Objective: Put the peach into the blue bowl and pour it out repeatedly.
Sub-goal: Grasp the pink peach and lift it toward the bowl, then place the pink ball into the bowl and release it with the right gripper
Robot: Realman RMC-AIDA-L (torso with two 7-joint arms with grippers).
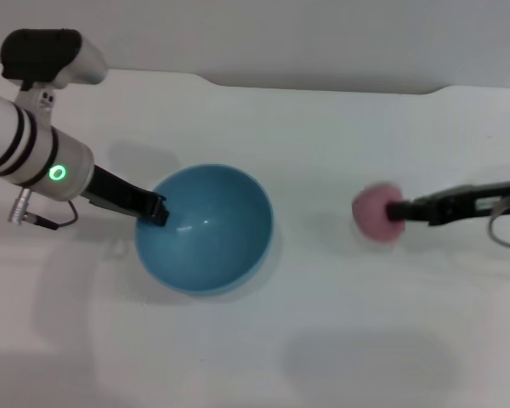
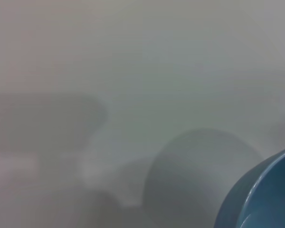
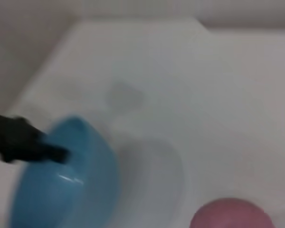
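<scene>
The blue bowl point(image 1: 206, 228) is left of centre in the head view, its opening facing up towards the camera. My left gripper point(image 1: 157, 210) is shut on the bowl's left rim. The pink peach point(image 1: 374, 212) is to the right of the bowl, apart from it and looking blurred. My right gripper point(image 1: 397, 211) is shut on the peach's right side. A soft shadow lies on the table below it. The right wrist view shows the bowl point(image 3: 66, 185), the left gripper point(image 3: 57, 153) on its rim and the peach point(image 3: 230, 214) close by. The left wrist view shows only a part of the bowl point(image 2: 266, 194).
The white table point(image 1: 323, 127) ends at a back edge against a pale wall. Nothing else stands on it. The left arm's white body with a green light point(image 1: 58, 173) reaches in from the left.
</scene>
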